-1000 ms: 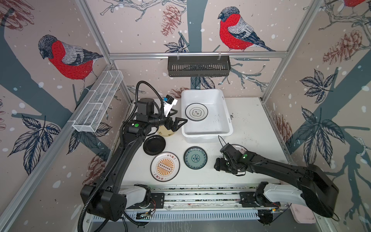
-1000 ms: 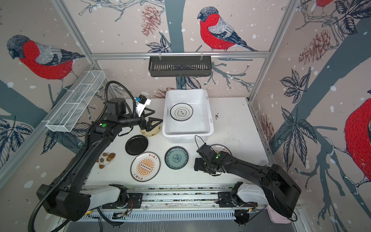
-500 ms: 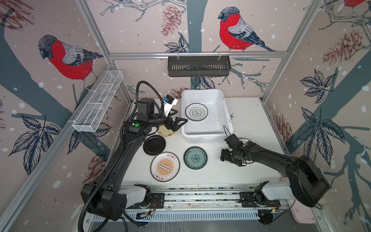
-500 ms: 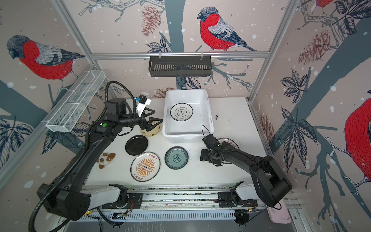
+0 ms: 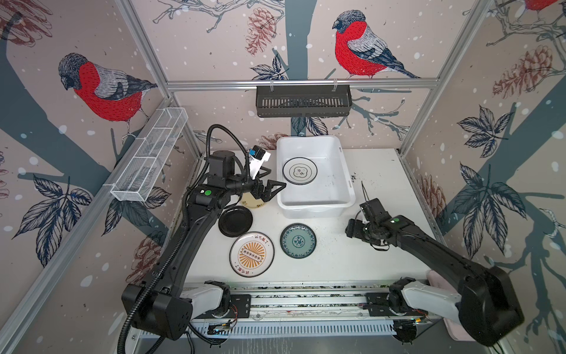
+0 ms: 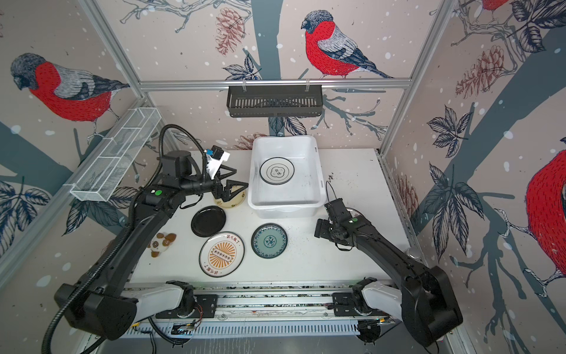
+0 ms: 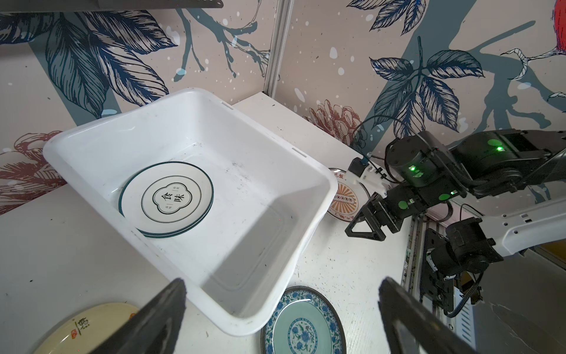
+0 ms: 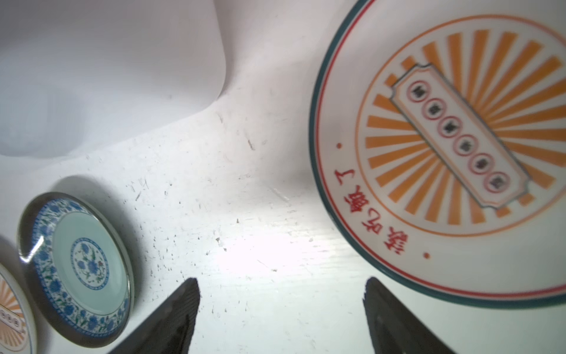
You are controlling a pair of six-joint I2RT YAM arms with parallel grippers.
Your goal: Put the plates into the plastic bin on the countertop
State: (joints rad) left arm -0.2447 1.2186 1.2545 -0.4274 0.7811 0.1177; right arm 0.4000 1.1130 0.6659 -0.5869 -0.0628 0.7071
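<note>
Over the last second the right gripper (image 5: 349, 228) (image 8: 281, 280) has drawn closer to the near right corner of the plastic bin (image 5: 315, 209) (image 6: 288, 211) (image 7: 260, 214), while the left arm has not shifted; the bin stands at the back of the white surface (image 5: 337, 263), and flat on its floor lie the quatrefoil plates (image 5: 299, 171) (image 6: 277, 171) (image 7: 167, 199), which the left wrist view shows as two stacked rims; just in front of the bin's near wall sits the teal plate (image 5: 297, 240) (image 6: 269, 240) (image 8: 79, 266), with a sunburst plate (image 5: 251, 254) (image 6: 221, 253) beside it, further from the bin; the black plate (image 5: 235, 221) (image 6: 208, 221) lies off the bin's near left corner, and the pale yellow plate (image 5: 252, 203) (image 7: 85, 331) just beside its left wall; the second sunburst plate (image 8: 453, 153) (image 7: 343, 200) rests off the near right corner, largely hidden under the right arm in both top views; the right gripper hangs low over bare surface between this plate and the teal one, jaws wide and empty; the left gripper (image 5: 277, 177) (image 6: 242, 177) hovers above the yellow plate, pointing at the bin, jaws spread wide, holding nothing; a black slotted rack (image 5: 303, 101) hangs on the wall behind the bin.
</note>
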